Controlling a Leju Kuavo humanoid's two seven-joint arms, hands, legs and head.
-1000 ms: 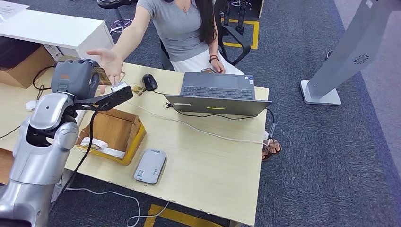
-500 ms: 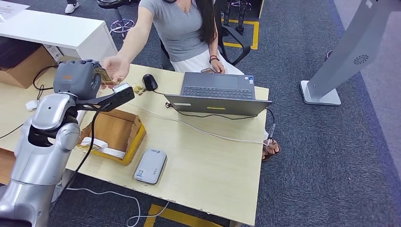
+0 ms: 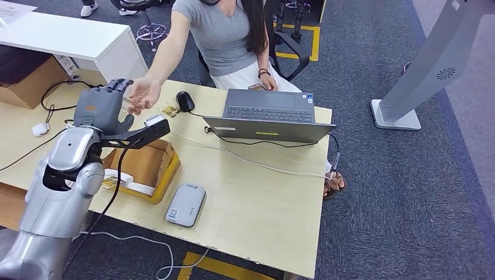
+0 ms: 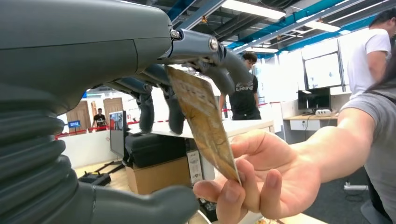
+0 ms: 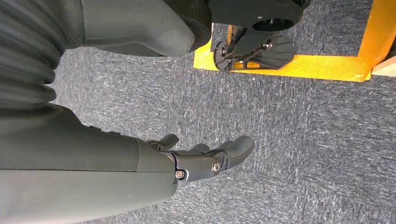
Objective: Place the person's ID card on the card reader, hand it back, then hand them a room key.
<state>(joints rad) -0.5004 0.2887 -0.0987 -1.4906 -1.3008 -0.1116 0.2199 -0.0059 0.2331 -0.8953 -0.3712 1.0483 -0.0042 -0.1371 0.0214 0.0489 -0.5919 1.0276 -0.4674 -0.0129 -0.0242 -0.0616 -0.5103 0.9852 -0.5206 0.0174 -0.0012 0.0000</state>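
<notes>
Right now I see my left hand raised over the desk with its fingers spread and released. The ID card stands just in front of those fingers, pinched at its lower edge by the person's hand. My right hand hangs over grey carpet, fingers apart, grasping nothing.

On the tabletop we see the card reader near the front edge, the box at its left, the laptop at the back edge, the mouse left of it.
</notes>
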